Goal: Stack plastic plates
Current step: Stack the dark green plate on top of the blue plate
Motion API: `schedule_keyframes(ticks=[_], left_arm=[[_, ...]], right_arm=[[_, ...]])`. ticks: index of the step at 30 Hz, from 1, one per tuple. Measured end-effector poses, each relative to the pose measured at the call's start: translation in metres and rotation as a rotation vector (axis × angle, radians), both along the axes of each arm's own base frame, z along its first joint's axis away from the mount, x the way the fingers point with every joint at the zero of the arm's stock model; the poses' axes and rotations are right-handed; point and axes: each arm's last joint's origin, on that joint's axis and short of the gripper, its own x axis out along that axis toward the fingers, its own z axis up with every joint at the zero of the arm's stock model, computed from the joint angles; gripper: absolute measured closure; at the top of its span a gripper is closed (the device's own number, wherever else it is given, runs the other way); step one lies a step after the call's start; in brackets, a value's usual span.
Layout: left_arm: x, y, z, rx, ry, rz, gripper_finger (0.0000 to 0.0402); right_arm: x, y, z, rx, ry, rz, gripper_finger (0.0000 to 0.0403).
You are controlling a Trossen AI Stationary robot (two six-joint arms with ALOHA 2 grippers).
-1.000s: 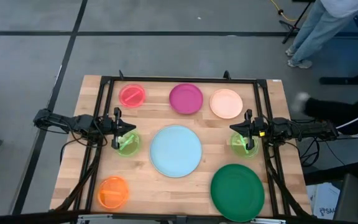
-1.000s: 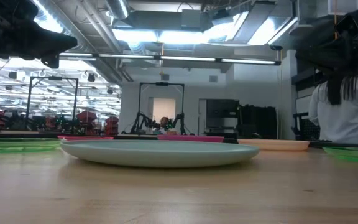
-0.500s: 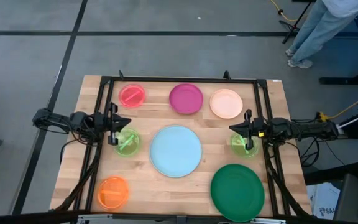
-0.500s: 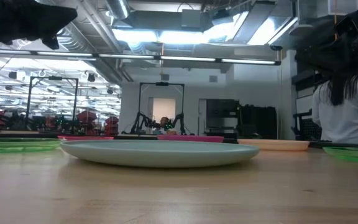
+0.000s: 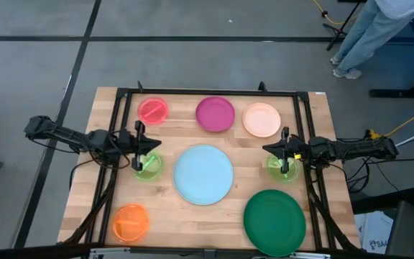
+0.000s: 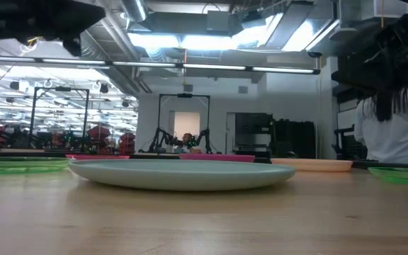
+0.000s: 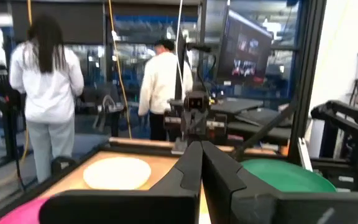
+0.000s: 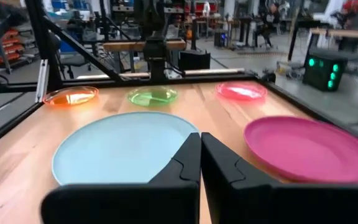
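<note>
Eight plates lie flat on the wooden table, each apart from the others. The large light blue plate [image 5: 203, 174] is in the middle and the dark green plate [image 5: 274, 220] is near-right. Magenta [image 5: 215, 114], peach [image 5: 261, 119] and pink-red [image 5: 153, 111] plates line the far side. An orange plate [image 5: 131, 222] lies near-left. My left gripper [image 5: 154, 147] hovers shut over the far rim of one lime plate [image 5: 148, 166]. My right gripper [image 5: 267, 149] hovers shut beside the other lime plate [image 5: 282, 167]. Both point toward the table's middle.
A black frame [image 5: 207, 92] runs along the table's far, left and right sides. People stand in the room beyond the table [image 7: 45, 93], and a person's legs [image 5: 365, 36] show past the far right corner. Bare wood lies between the plates.
My left arm has drawn back a little toward the table's left and far side, then come forward again toward the middle, with its elbow now farther left. Its fingers stay shut. A dark figure by the table's right edge has gone. No plate has moved.
</note>
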Motion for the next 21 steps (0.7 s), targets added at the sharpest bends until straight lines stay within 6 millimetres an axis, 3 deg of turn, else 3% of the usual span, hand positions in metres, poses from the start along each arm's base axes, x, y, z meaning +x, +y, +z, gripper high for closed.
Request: schedule_keyframes(ticks=[11,21], left_arm=[[0.064,-0.023,0.047,-0.021,0.105,-0.162,0.0401],[0.129,-0.044,0.054,-0.007,0.211,-0.082,0.0400]], right_arm=[[0.004,0.001,0.019,-0.018,-0.039,0.005,0.0398],[0.013,0.003,0.029,-0.043,-0.020,0.037,0.0398]])
